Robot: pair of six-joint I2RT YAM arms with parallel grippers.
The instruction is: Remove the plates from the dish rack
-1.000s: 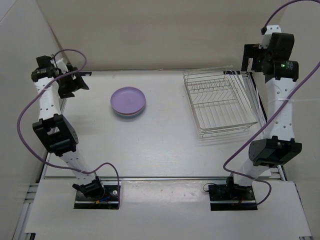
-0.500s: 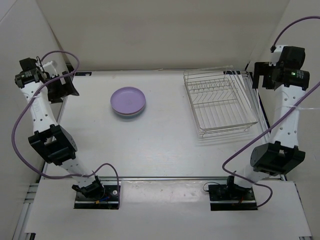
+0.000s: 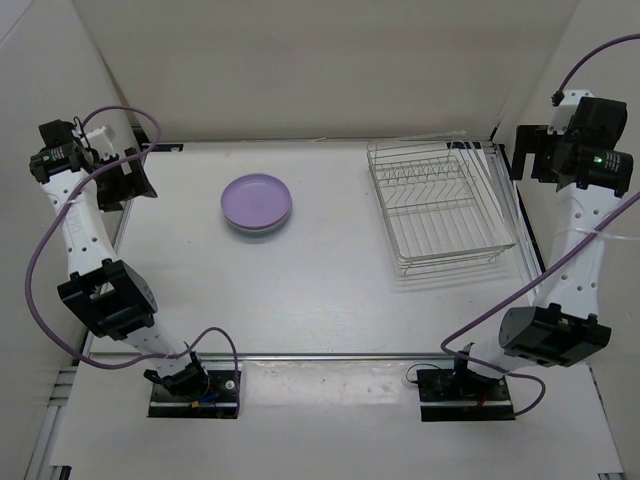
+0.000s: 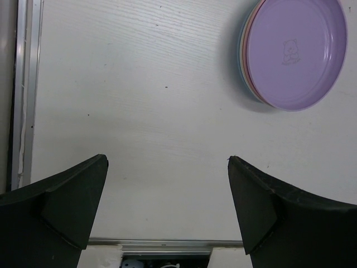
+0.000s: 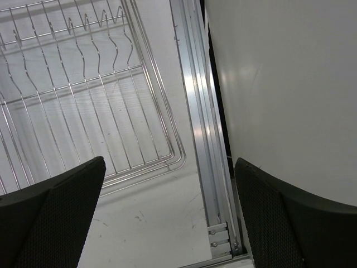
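The left claw (image 4: 167, 161) gapes fully wide over the table (image 4: 167, 84), holding nothing; the right claw (image 5: 170, 163) is equally wide and empty above the rack (image 3: 440, 225), at its near-right corner by the rail (image 5: 195, 111). The plates (image 3: 257, 203) sit stacked left of centre, the lower ones mere slivers under the purple one; open tabletop separates stack and rack

Purple plate (image 4: 295, 53) with a faint pale emblem; silver wire rack (image 3: 440, 212); white worktop (image 3: 300, 290); black fingers (image 4: 56, 212).
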